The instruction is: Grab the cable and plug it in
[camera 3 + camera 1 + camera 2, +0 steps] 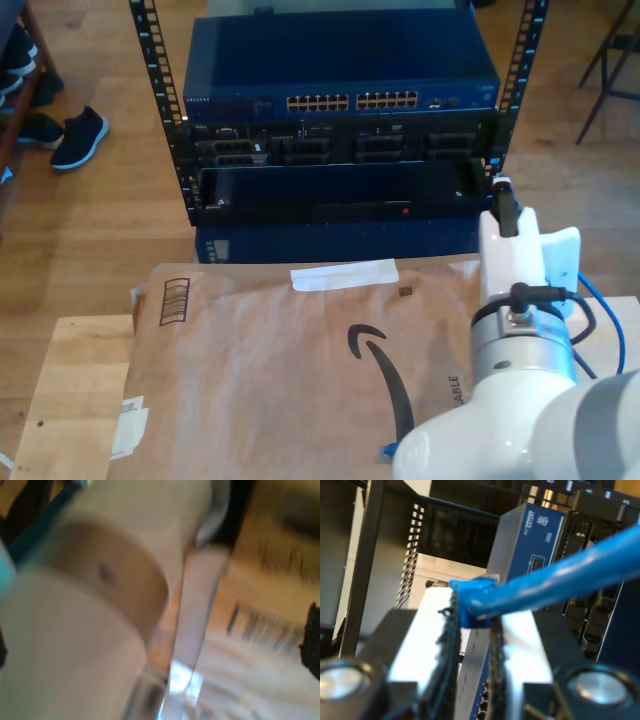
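- In the second wrist view, my second gripper [472, 645] has its fingers [447, 650] closed tight on the cable [560, 577], pinching it just behind its blue plug [472, 587].
- From the fingers, the bright blue cable runs off past the blue network switch [530, 540] mounted in the rack ahead.
- In the exterior view, a white arm [520, 330] stands at that view's right, in front of the rack [340, 190]; a stretch of blue cable loops beside it, and another bit shows on the cardboard [270, 370] near the arm's base.
- The cardboard with its black curved arrow lies flat over the wooden tabletop [75, 400].
- The first wrist view is heavily blurred; my first gripper's fingers are open.
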Robot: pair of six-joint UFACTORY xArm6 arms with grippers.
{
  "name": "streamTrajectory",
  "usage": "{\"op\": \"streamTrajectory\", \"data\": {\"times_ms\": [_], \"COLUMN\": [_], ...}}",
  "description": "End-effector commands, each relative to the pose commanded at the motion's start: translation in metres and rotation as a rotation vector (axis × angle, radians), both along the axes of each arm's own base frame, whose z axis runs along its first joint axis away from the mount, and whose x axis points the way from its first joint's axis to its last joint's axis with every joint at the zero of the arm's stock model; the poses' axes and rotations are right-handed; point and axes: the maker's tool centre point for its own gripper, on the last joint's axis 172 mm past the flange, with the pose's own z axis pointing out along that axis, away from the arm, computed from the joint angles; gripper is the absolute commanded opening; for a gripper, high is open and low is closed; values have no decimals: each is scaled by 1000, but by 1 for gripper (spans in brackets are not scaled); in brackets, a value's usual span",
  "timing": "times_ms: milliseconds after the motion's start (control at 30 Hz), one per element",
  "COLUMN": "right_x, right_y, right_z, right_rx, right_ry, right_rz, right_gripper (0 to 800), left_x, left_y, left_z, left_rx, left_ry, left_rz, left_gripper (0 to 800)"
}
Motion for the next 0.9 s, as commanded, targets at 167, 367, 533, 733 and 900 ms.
{"op": "streamTrajectory", "data": {"times_ms": [167, 367, 533, 733, 900], "right_x": [2, 1, -7, -8, -10], "right_y": [2, 6, 9, 9, 5], "right_z": [-5, -6, -10, -12, -16], "right_rx": [36, 36, 53, 50, 48], "right_ry": [16, 18, 32, 36, 43], "right_rz": [-50, -42, -50, -49, -59], "right_gripper": [2, 1, 0, 0, 0], "left_x": [-40, -47, -56, -61, -65], "left_y": [-8, -15, -28, -12, -9], "left_z": [-40, -48, -54, -74, -118], "left_rx": [4, -24, -63, 16, 122], "left_ry": [23, -8, -43, -130, -186], "left_rz": [8, -30, -19, -55, -62], "left_gripper": [800, 800, 800, 800, 800]}}
